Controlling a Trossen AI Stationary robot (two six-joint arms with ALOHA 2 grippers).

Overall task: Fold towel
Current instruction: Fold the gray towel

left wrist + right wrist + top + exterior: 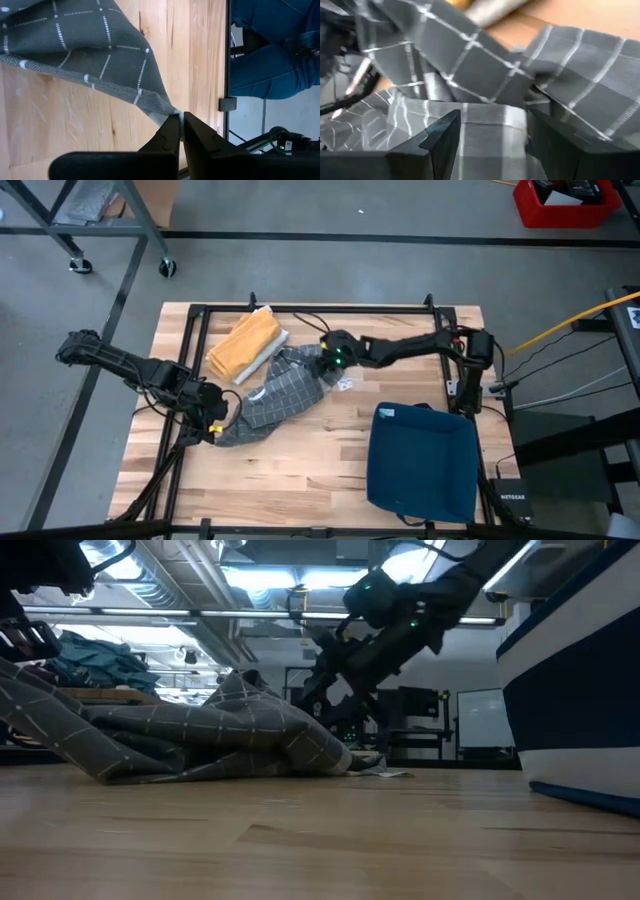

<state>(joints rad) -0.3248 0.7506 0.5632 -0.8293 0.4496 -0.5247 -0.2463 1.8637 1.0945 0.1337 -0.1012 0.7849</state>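
Wood table (300, 450), grey check towel (275, 395) crumpled btwn grippers, left gripper (180, 119) pinched shut on towel corner, right gripper (490, 135) part open w/ cloth bunched btwn fingers.

A wooden table (300, 470) fills the middle, edged by a black frame (300, 308). A grey checked towel (275, 400) lies crumpled near the centre, stretching from about 12 o'clock toward 8 o'clock. The left gripper (213, 423) sits at the towel's 8 o'clock end, touching its corner. The right gripper (326, 367) reaches in from 3 o'clock and hangs over the towel's upper end, a green light showing on its wrist. A folded yellow towel (245, 342) lies at 11 o'clock, just beside the grey one. A dark blue bin stands at the 4 o'clock corner, well apart from the others
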